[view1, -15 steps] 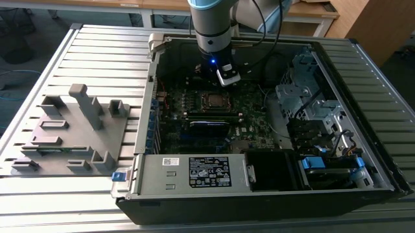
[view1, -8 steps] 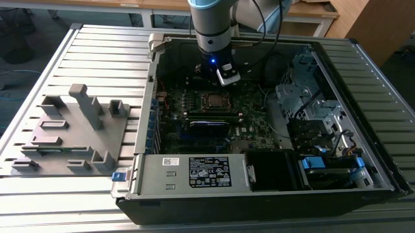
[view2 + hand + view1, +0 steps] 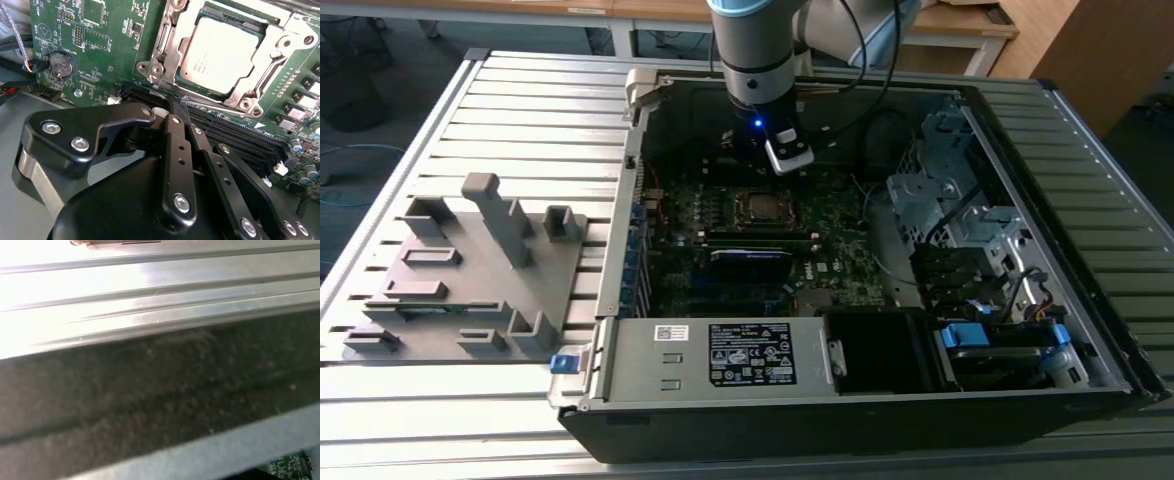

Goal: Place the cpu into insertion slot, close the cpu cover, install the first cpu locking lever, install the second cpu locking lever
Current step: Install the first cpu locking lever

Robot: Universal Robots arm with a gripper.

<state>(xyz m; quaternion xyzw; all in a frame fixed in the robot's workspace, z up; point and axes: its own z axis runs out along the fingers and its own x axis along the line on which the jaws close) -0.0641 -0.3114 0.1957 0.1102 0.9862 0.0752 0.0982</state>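
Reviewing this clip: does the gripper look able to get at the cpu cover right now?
Probably yes. The gripper hangs just beside the cpu cover, which lies flat around the cpu, and nothing stands between them in the second wrist view.

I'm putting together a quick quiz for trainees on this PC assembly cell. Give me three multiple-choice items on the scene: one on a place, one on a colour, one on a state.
1. Where is the cpu?
A) on the grey tray
B) in the insertion slot
C) on the slatted table

2. What colour is the motherboard?
A) red
B) white
C) green

3. How does the cpu cover stand?
A) lying flat over the cpu
B) raised upright
C) taken off

Answers: B, the chip sits inside the socket's metal rim. C, the board is green in the second wrist view. A, the frame lies around the chip's top.
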